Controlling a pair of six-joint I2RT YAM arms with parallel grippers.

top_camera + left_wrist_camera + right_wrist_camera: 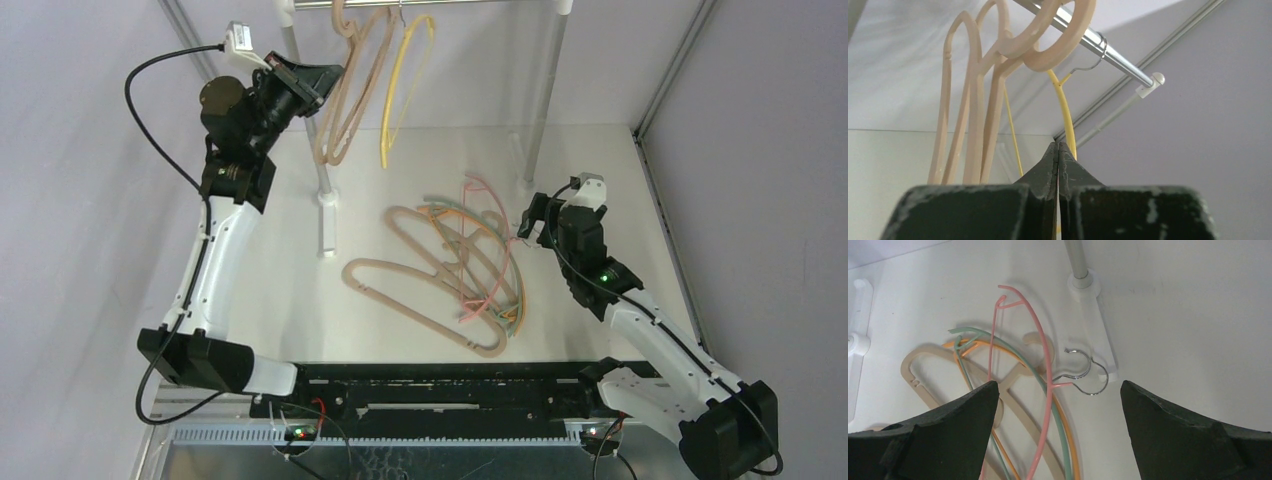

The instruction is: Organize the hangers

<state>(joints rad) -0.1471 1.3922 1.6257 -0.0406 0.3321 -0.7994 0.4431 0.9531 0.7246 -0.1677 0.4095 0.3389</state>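
Reaching for the loose pile, the right gripper [1059, 388] hovers with its jaws spread wide over the middle of the white counter [600, 160], toward its right edge, holding nothing. Directly below the gap lie two thin chrome wire hooks [1106, 377], crossed and curled, belonging to the slender pink hanger [994, 340] and one of its neighbours. A thin green hanger [973, 331] and a thin orange hanger [1074, 445] are threaded through it, all resting on thick beige plastic hangers [913, 375] that run toward the near edge.

The step in hand appears to be picking one thin hanger. It would go best with a pinch at the neck just under the hook, where the rod is stiffest, and a straight upward lift so the tangled loops slide free instead of dragging the heap.

At the far left corner the left gripper [1058, 150] has its jaws pressed together on nothing, just beside the hung beige hangers [350, 90] and the narrow yellow hanger [405, 80] on the polished metal rail [1108, 50] along the far edge.

The thin hangers look smooth, springy and light; the beige ones look broad, matte and rigid, with rounded moulded hooks.
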